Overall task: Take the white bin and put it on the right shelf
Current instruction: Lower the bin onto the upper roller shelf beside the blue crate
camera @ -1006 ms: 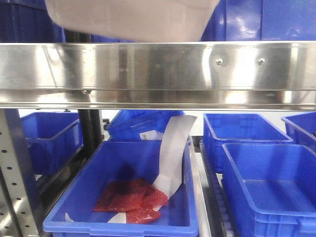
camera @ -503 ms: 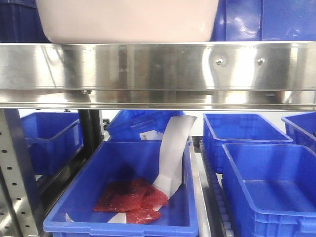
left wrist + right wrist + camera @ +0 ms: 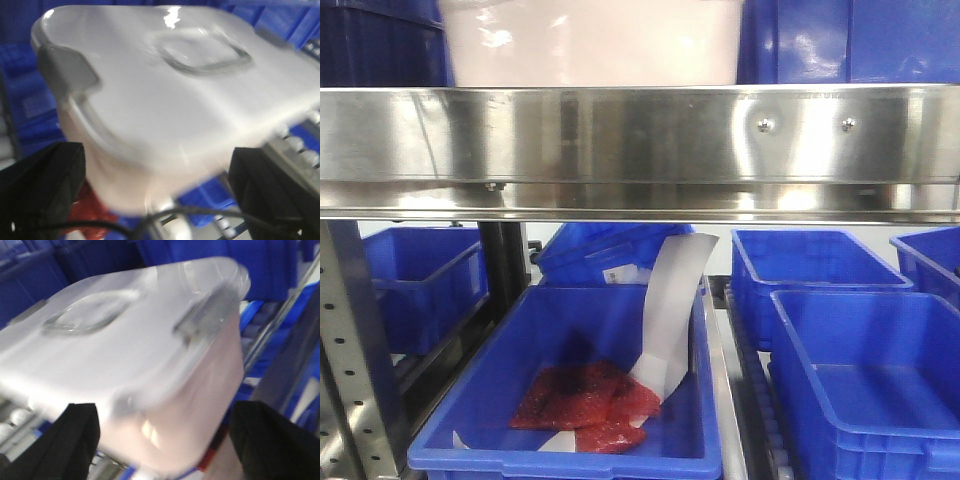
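Observation:
The white bin [image 3: 590, 45] shows in the front view just above and behind the right shelf's shiny steel front rail [image 3: 640, 140]; only its lower wall is in frame. In the left wrist view the bin [image 3: 165, 90], lid on, fills the frame. My left gripper [image 3: 155, 197] is open, its black fingers [image 3: 40, 185] wide apart on either side of the bin's near corner. In the right wrist view the bin [image 3: 125, 340] sits the same way between the open fingers [image 3: 75, 440] of my right gripper [image 3: 170, 442]. Both wrist views are blurred.
Dark blue bins [image 3: 840, 40] stand on the shelf beside and behind the white bin. Below the rail, a blue bin [image 3: 570, 450] holds red packets [image 3: 585, 400] and a white paper strip. More blue bins [image 3: 860, 370] stand right and left. A perforated upright [image 3: 350, 350] stands at the left.
The white bin went from tilted to level above the rail, then grew narrower in the front view, moving away from the camera and deeper over the shelf.

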